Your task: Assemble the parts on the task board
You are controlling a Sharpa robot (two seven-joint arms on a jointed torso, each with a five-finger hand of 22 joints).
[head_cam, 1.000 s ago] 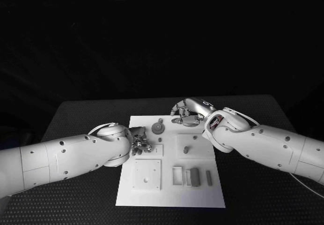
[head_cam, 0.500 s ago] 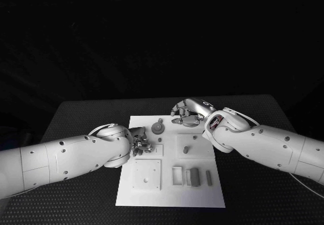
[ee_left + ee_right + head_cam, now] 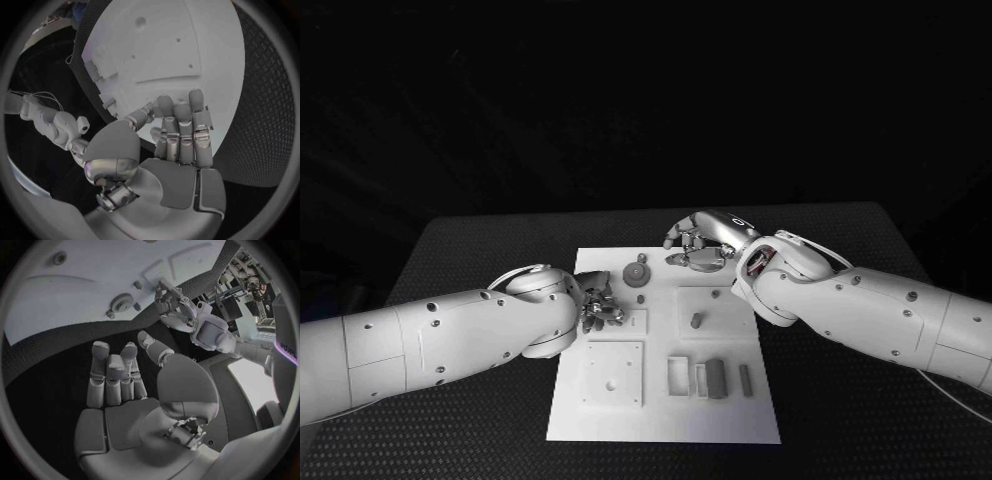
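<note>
The white task board point(image 3: 661, 412) lies in the middle of the black table. A round grey part point(image 3: 638, 273) sits near its far edge, and a grey peg point(image 3: 697, 320) stands in a square recess. Several grey bars point(image 3: 717, 378) lie nearer the front. My left hand point(image 3: 597, 306) hovers at the board's left edge; the left wrist view shows the left hand point(image 3: 178, 137) with curled fingers and a bare palm over the board point(image 3: 162, 45). My right hand point(image 3: 700, 243) hangs at the far edge, to the right of the round part. In the right wrist view the right hand point(image 3: 115, 382) is loosely spread and holds nothing.
A square plate point(image 3: 615, 372) with a small hole lies on the board's front left. The right wrist view shows the round part point(image 3: 122, 302) on the board point(image 3: 75, 285) and my left hand point(image 3: 173, 304) beyond it. Dark textured table point(image 3: 473, 250) surrounds the board.
</note>
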